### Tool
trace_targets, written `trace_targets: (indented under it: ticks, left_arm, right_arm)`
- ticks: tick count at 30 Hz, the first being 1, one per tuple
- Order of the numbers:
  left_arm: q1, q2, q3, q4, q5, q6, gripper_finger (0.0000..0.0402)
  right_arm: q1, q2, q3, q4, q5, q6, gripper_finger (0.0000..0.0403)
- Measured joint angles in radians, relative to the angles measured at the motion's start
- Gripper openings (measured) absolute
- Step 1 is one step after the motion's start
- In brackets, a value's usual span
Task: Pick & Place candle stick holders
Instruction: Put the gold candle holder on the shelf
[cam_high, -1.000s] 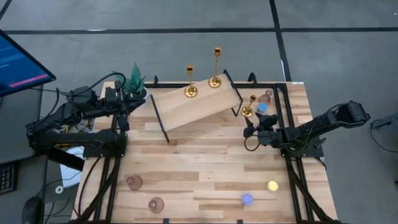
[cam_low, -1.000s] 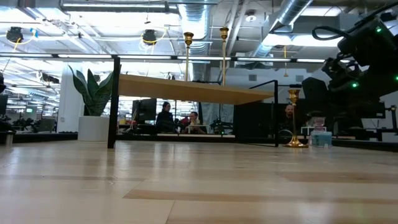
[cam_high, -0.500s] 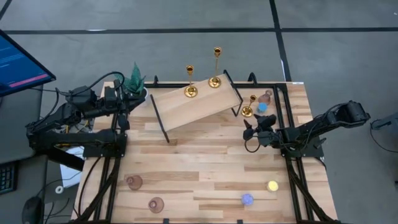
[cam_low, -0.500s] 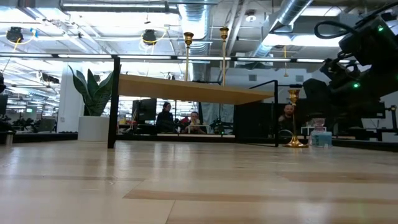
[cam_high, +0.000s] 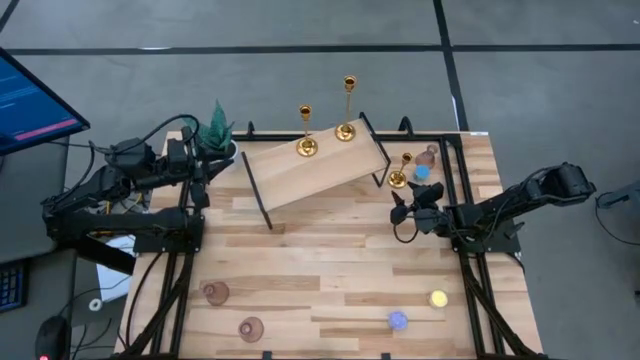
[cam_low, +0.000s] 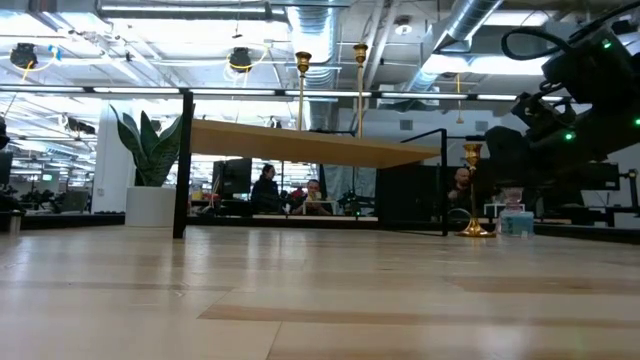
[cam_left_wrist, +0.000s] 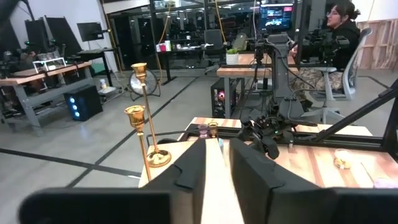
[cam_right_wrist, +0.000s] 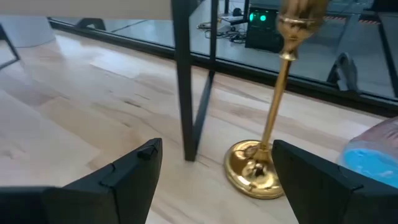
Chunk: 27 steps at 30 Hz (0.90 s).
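Observation:
Two gold candle stick holders (cam_high: 307, 146) (cam_high: 346, 130) stand by their round bases on the raised wooden shelf (cam_high: 300, 175). A third, shorter gold one (cam_high: 398, 177) stands on the table beside the shelf's right leg. My right gripper (cam_right_wrist: 217, 186) is low and open, its fingers spread just short of that holder's base (cam_right_wrist: 252, 171) without touching it. My left gripper (cam_left_wrist: 217, 149) is held level off the shelf's left end, its fingers a narrow gap apart with nothing between them. Pink holders sit at the near left (cam_high: 215, 293) (cam_high: 251, 328) and far right (cam_high: 428, 156).
A green potted plant (cam_high: 216, 128) stands just beyond my left gripper. A blue light (cam_high: 421, 172) lies beside the short gold holder; another blue light (cam_high: 398, 321) and a yellow one (cam_high: 438, 298) lie near the front right. The shelf's black leg (cam_right_wrist: 194, 81) rises close to the holder.

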Motion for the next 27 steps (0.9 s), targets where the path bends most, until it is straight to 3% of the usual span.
trace_targets:
  ticks: [11,17,27]
  left_arm:
    - [0.000,0.000,0.000,0.004,0.000,-0.052,0.0162]
    - [0.000,0.000,0.000,0.004,0.000,-0.052,0.0168]
    - [0.000,0.000,0.000,0.003,0.000,-0.045,0.0164]
  right_arm:
    - [-0.031,0.000,0.000,0.001,-0.004,-0.064,0.0295]
    - [-0.054,0.000,0.000,0.021,0.000,-0.103,0.0296]
    - [-0.207,0.000,0.042,0.051,-0.049,-0.237,0.0296]
